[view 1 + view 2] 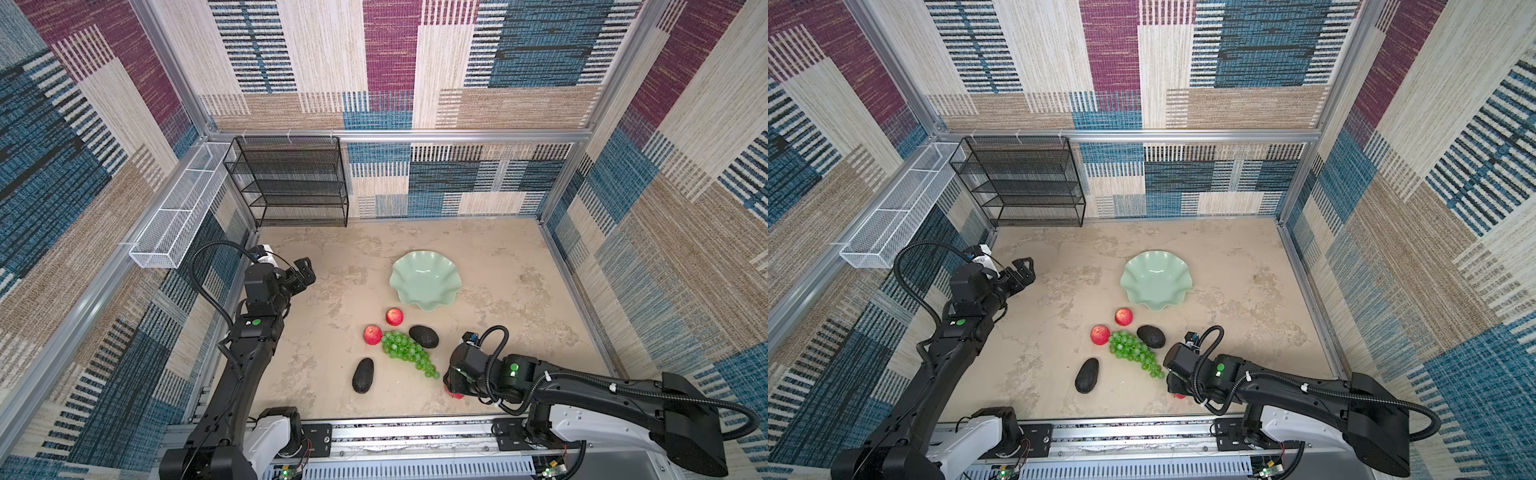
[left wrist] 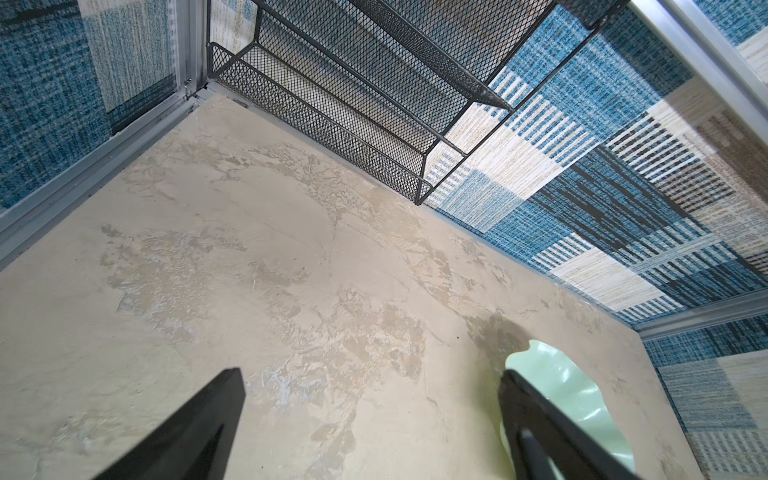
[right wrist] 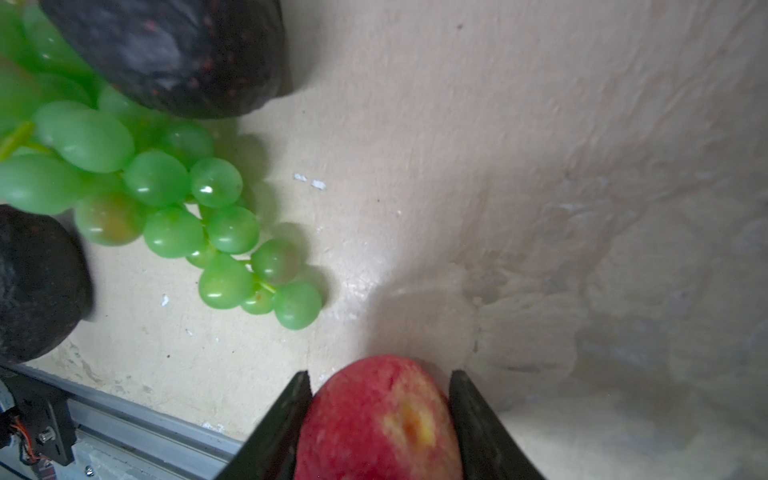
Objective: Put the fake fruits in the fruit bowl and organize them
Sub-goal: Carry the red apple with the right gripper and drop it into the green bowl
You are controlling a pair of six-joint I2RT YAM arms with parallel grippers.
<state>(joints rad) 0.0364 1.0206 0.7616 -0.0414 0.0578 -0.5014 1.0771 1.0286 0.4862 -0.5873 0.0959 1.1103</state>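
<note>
**Right gripper clamped on an apple; the bowl lies far and slightly left**

We see the right gripper (image 3: 380,374) at the near right of the table (image 1: 519,332). Its jaws are pressed against both flanks of a red apple (image 3: 374,424), which shows in both top views only as a red sliver. The fruit bowl (image 1: 425,282) stands empty, on the far side of this grip and slightly left. We judge the coming move to be a lift and carry in that direction.

The grape bunch (image 1: 405,351) has its long axis running from far left to near right, and it ends just left of the gripper. One avocado (image 1: 423,336) touches the bunch's far right side, so the path passes close beside both.

The left gripper (image 1: 308,269), with jaws wide apart and holding nothing, hangs at the far left, well apart from the bowl. A second apple (image 1: 394,316), a third apple (image 1: 372,335) and the other avocado (image 1: 363,375) lie left of that path.
</note>
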